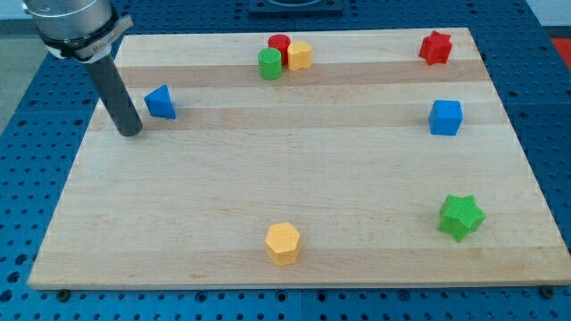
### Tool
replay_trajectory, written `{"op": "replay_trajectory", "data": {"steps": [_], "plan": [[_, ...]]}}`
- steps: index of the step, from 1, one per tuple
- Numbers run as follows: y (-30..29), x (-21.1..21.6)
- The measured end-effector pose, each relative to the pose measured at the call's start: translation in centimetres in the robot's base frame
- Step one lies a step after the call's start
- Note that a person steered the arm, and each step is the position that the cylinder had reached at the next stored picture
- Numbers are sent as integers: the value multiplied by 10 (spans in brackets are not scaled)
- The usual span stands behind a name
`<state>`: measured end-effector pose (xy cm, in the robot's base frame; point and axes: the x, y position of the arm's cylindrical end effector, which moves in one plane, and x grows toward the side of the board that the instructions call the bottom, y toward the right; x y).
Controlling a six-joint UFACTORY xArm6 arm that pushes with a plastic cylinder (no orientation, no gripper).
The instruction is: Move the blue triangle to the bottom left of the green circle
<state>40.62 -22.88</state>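
We work on a wide wooden board (294,223) that lies on a blue perforated table (36,178). Our arm (76,22) comes in at the view's top left and ends in a straight dark rod (116,94). We carry no gripper, so nothing opens or closes and nothing is held. My tip (131,132) rests on the board near its left edge.

The blue triangle (161,102) stands just beside the rod, on its right side and a little higher in the view than my tip. We cannot tell if the rod touches it; a thin gap seems to show.

The green circle (269,64) is well apart from the triangle, toward the view's right and near the top edge. It is part of a tight group: a red cylinder (279,45) touches it from behind, and a yellow block (300,55), whose shape we cannot make out surely, sits just beside both on the right. The wood between the triangle and the green circle carries no other block.

The other blocks are far from this side. A blue cube (445,117) and a red star (435,47) are at the view's right, a green star (461,217) is at the bottom right, and a yellow hexagon (283,242) is near the bottom edge, about the middle.
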Motion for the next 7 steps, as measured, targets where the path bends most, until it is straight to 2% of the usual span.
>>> {"op": "replay_trajectory", "data": {"steps": [2, 3, 4, 5, 6, 7], "plan": [[83, -74], [113, -96], [113, -96], [116, -93], [122, -10], [116, 19]]}}
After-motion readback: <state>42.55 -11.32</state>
